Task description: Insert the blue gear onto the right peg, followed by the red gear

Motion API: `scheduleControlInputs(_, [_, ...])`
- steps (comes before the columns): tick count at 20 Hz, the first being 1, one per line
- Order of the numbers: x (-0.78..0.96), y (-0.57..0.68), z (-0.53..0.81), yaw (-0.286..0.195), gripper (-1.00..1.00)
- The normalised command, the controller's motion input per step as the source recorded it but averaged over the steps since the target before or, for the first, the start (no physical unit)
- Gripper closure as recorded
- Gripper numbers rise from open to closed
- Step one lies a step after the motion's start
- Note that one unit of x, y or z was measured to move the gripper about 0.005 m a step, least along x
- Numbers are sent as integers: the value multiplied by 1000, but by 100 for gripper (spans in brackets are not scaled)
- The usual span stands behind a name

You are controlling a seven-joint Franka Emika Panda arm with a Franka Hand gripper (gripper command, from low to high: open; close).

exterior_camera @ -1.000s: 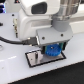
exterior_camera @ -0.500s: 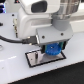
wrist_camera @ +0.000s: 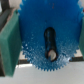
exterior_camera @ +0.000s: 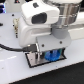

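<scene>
My gripper (exterior_camera: 51,50) is shut on the blue gear (exterior_camera: 52,55) and holds it just over the black-bordered white plate (exterior_camera: 32,61). In the wrist view the blue gear (wrist_camera: 37,55) fills the picture, held flat between the green finger pads (wrist_camera: 8,42). Through its dark centre hole a pale rounded tip (wrist_camera: 50,51) shows; it may be the right peg, but I cannot tell for sure. Whether the gear touches the plate is hidden. The left peg shows to the left of the gripper. The red gear is out of view.
The white arm (exterior_camera: 37,22) covers most of the exterior view. A dark cable (exterior_camera: 11,48) runs along the exterior view's left. The white table (exterior_camera: 15,70) surrounds the plate.
The gripper with the blue gear has come down a little toward the plate. Its grip has not changed.
</scene>
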Motion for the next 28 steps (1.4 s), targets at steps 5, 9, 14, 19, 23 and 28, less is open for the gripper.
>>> scheduleControlInputs(5, [-83,79,358,0,-100])
scheduleControlInputs(9, [-341,125,424,0,-100])
scheduleControlInputs(14, [-507,278,291,0,-100])
scheduleControlInputs(19, [-626,433,111,0,-100])
scheduleControlInputs(23, [-553,517,2,0,-100])
scheduleControlInputs(28, [-528,478,-6,0,-100])
